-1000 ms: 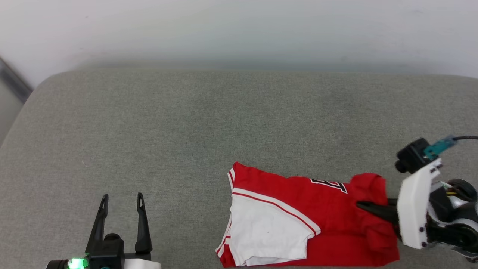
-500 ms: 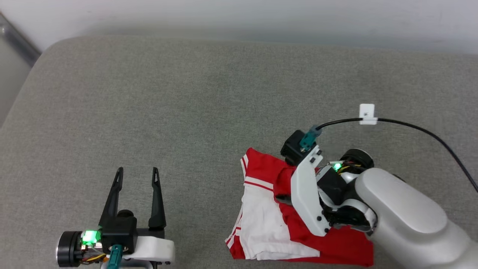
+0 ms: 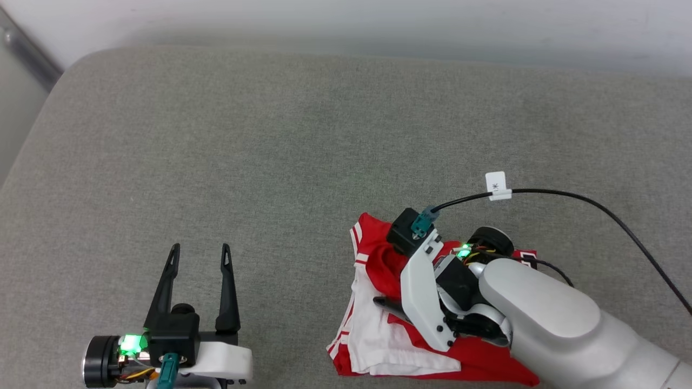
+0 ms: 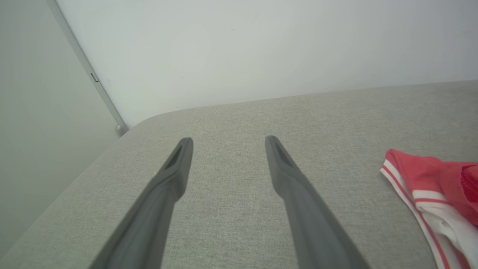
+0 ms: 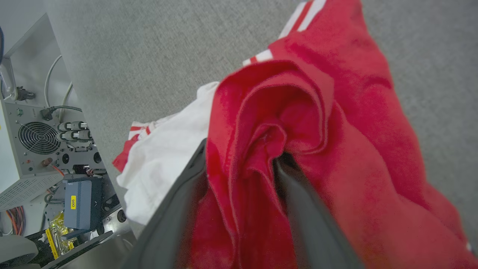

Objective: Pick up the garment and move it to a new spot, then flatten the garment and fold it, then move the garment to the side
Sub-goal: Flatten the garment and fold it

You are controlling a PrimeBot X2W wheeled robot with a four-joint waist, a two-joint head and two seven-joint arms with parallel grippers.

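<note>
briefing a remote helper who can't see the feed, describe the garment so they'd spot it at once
Start from the wide grey cushion and look to its near right part, under the right arm. The garment lies crumpled there, a red fold between the jaws. It is the one coloured cloth: red, with a white sleeve and red-white striped trim.

Head camera looks down from above; both wrist cameras, closer, share the garment [image 4: 422, 172]

At eight o'clock in the right wrist view a yellow sticker [image 5: 73, 202] on a grey-blue box [image 5: 85, 211] seems to read 800, while the lettering [image 3: 529, 260] on the shirt [image 3: 378, 258] and the mark on the white cable tag [image 3: 497, 185] cannot be read.
</note>
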